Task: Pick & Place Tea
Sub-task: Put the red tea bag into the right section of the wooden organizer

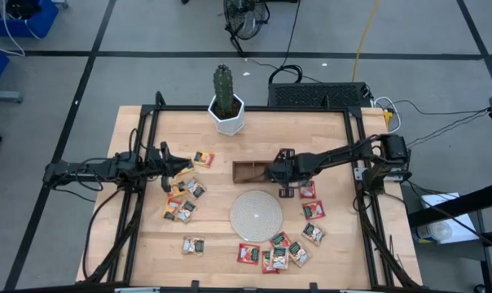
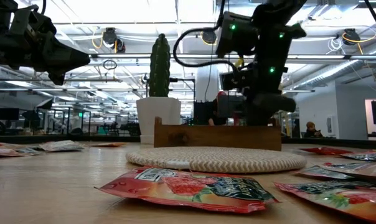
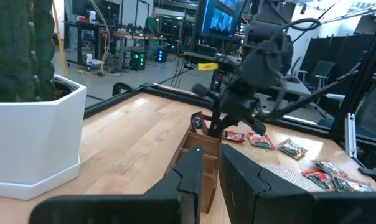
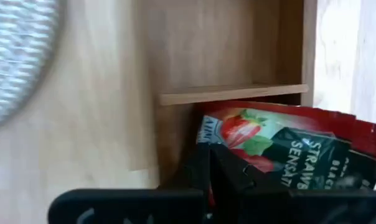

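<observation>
Two arms worked over the bench (image 1: 148, 252), one from each side. The right gripper (image 1: 275, 172) was positioned at the right end of the wooden tray (image 1: 248, 171), which lay on the bench between the white cactus pot (image 1: 227, 116) and the round woven disc (image 1: 256, 213). In the right wrist view, its fingers (image 4: 203, 168) were clamped on a red strawberry sachet (image 4: 281, 146). That sachet sat in the tray compartment nearest the gripper, just past a wooden divider (image 4: 231, 93), and it was tilted, with part of it beyond the tray's wall. The left wrist view showed the same red sachet standing at the tray's far end beneath the right gripper.

The left gripper (image 1: 181, 165) was raised above the bench near the left group of sachets and pointed toward the tray. Its fingers (image 3: 241, 180) stood slightly apart with only a narrow gap between them, and nothing was visible in that gap.

The remaining tea lay flat on the bench in two groups. The left group (image 1: 185, 199) comprised several orange-yellow sachets well left of the disc, with one more sachet (image 1: 194, 244) nearer the front edge. The right group (image 1: 299, 236) comprised red and green sachets arranged around the right and front sides of the disc, none visibly touching it. In the low view, one red sachet (image 2: 188, 188) lay closest to the camera, in front of the disc.
</observation>
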You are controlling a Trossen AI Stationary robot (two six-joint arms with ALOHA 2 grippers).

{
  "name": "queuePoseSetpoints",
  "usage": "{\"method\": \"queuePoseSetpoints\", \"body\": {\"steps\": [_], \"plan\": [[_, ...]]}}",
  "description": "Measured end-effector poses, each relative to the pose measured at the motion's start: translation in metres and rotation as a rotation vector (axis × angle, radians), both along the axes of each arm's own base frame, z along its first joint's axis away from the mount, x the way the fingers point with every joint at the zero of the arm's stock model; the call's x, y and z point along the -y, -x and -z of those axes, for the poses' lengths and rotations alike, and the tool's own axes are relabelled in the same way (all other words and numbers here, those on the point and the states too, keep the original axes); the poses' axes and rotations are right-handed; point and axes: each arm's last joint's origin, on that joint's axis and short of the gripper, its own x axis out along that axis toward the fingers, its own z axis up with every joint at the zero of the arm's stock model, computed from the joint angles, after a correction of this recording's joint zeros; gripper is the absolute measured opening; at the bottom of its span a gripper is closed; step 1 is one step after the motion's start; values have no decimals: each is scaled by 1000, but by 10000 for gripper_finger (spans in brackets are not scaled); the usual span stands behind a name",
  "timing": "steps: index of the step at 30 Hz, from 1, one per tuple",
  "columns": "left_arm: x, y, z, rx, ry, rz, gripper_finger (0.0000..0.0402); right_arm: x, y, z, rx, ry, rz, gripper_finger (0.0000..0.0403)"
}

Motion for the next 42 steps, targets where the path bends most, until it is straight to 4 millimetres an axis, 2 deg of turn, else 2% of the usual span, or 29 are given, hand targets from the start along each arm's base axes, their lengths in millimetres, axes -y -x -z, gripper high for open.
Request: {"method": "queuePoseSetpoints", "body": {"steps": [11,20,30,42], "plan": [[0,0,0,0,0,0,51,22,-3,1,39,-123,15,0],[0,0,0,0,0,0,51,27,8,18,44,-155,30,0],[0,0,0,0,0,0,51,19,9,19,47,38,62,0],[0,0,0,0,0,0,51,6,8,17,51,163,42,0]]}}
